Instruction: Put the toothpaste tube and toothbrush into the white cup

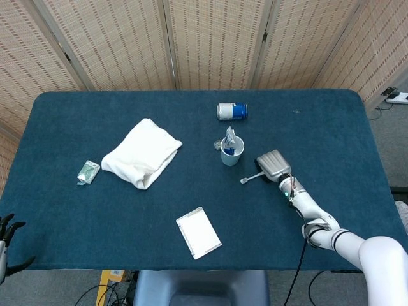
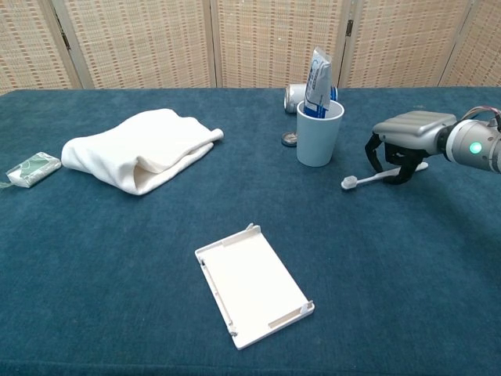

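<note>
Fingers (image 2: pixel 378 157) of the right hand (image 2: pixel 409 135) curl around the toothbrush (image 2: pixel 383 176) on the table (image 2: pixel 117 258), toothpaste tube (image 2: pixel 317 81) sits in the white cup (image 2: pixel 318 133).

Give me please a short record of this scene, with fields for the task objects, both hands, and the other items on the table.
toothpaste tube: standing upright in the white cup
toothbrush: on the table right of the cup, head toward the cup, handle under the right hand
right hand: palm down over the handle, fingers curled around it; whether the brush is lifted cannot be told
left hand: at the table's near left corner, holding nothing
other items: folded white towel, white tray, lying can, small green packet
</note>
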You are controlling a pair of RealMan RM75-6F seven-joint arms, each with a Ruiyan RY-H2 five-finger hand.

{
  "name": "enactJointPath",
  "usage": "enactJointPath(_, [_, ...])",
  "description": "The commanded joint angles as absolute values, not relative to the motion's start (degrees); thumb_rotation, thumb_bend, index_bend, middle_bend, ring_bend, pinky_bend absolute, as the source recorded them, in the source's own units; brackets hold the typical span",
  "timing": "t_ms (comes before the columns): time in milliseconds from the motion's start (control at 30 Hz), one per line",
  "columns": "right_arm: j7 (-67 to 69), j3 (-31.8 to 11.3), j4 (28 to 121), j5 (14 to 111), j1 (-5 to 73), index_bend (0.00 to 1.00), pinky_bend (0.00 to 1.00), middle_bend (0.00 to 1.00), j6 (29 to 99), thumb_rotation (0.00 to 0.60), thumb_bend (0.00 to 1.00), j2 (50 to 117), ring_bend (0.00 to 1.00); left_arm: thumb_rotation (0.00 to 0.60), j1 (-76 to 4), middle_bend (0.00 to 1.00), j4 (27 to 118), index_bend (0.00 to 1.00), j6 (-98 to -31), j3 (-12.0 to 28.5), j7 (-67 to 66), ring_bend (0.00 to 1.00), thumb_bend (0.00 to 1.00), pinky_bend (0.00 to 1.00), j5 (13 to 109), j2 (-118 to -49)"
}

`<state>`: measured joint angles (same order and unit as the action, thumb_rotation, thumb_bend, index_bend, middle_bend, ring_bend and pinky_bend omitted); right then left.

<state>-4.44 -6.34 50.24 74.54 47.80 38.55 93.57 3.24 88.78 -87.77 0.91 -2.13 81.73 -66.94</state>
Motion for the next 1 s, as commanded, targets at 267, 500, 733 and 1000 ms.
enactJointPath(267, [7.70, -9.72, 60.81, 76.27, 44.00, 0.65, 1.00, 0.93, 47.67, 0.600, 0.32, 87.23, 0.96, 0.600, 3.21, 0.11, 89.29, 0.26, -87.92, 0.98, -2.44, 0.03, 0.17, 0.16, 81.99, -66.52])
enactJointPath(500, [22.44, -15.00, 68.34, 75.20, 42.48, 0.65, 1.00, 0.94, 52.10, 0.600, 0.32, 83.89, 0.96, 0.600, 2.84, 0.11, 90.73, 0.26, -88.10, 1.01, -3.63, 0.03, 0.17, 0.16, 82.84, -65.97])
enactJointPath(733, [33.24, -18.87, 69.16, 74.45, 42.46, 0.67, 1.00, 0.94, 54.69, 0.600, 0.32, 84.63, 0.96, 0.600, 3.19, 0.11, 91.61, 0.26, -88.33, 0.92, -4.32, 0.03, 0.17, 0.16, 82.39, -65.36])
enactJointPath(1000, [42.89, -22.63, 68.21, 72.42, 43.59, 0.67, 1.00, 0.94, 54.63, 0.600, 0.32, 86.36, 0.95, 0.600, 3.22, 0.11, 91.82, 0.26, -88.13, 0.82, -4.81, 0.03, 0.17, 0.16, 82.21, -65.19])
